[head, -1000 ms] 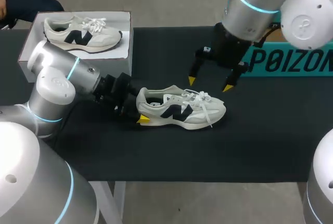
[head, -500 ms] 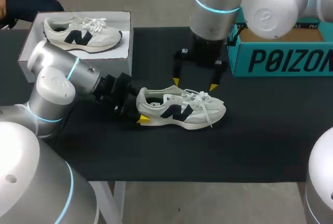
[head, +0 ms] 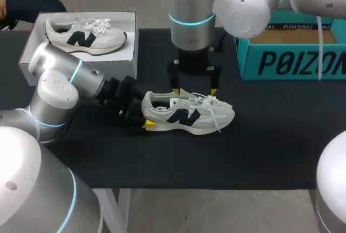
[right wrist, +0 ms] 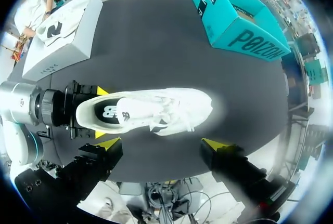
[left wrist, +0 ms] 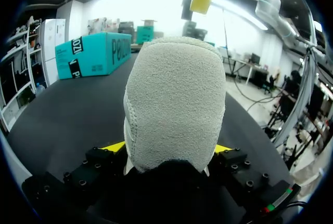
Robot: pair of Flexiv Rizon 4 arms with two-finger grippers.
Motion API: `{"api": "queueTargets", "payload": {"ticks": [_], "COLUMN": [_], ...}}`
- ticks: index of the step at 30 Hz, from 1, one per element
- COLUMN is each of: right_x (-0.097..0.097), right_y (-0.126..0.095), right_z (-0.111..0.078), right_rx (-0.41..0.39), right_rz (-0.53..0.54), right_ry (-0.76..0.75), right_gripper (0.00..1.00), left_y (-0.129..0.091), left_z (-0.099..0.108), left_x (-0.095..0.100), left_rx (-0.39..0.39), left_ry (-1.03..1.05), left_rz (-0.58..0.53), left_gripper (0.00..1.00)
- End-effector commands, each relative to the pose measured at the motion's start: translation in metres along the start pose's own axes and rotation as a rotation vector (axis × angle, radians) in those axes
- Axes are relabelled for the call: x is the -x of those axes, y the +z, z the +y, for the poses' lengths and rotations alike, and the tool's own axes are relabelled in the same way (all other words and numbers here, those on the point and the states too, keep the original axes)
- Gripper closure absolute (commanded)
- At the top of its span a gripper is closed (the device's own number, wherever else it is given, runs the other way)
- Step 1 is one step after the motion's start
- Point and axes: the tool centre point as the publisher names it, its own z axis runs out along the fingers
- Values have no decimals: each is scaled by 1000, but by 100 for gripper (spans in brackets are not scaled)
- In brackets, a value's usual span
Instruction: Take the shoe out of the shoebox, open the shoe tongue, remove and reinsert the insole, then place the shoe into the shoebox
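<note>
Nearest, my left gripper [head: 145,119] is clamped on the heel of the sneaker [head: 186,115], which stands on its sole mid-table [head: 270,152] with its toe toward my right, likely pinned so it will not slide while the tongue is worked open. Just behind and above its laces hangs my right gripper [head: 194,90], fingers spread wide and pointing down, with the teal shoebox [head: 292,62] well apart at the far right and a white box [head: 132,38] holding a second sneaker [head: 84,34] at the far left. Over the last second the right arm has swung from near the teal shoebox to over the laces, while the left gripper and sneaker have not moved.
</note>
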Motion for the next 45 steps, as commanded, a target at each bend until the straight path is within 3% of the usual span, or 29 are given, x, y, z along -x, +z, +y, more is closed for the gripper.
{"api": "queueTargets", "payload": {"ticks": [1,10,37,45], "right_x": [-11,-16,-52,-52], "right_y": [6,16,43,54], "right_z": [5,8,12,14], "right_rx": [5,8,9,12], "right_rz": [-170,-240,-236,-272], "right_ry": [-9,-26,-19,-24], "right_gripper": [0,0,0,0], "left_y": [1,1,1,1], "left_z": [-1,-1,-1,-1], "left_x": [0,0,0,0], "left_rx": [4,4,4,4], "left_ry": [0,0,0,0], "left_rz": [1,1,1,1], "left_gripper": [100,100,100,100]}}
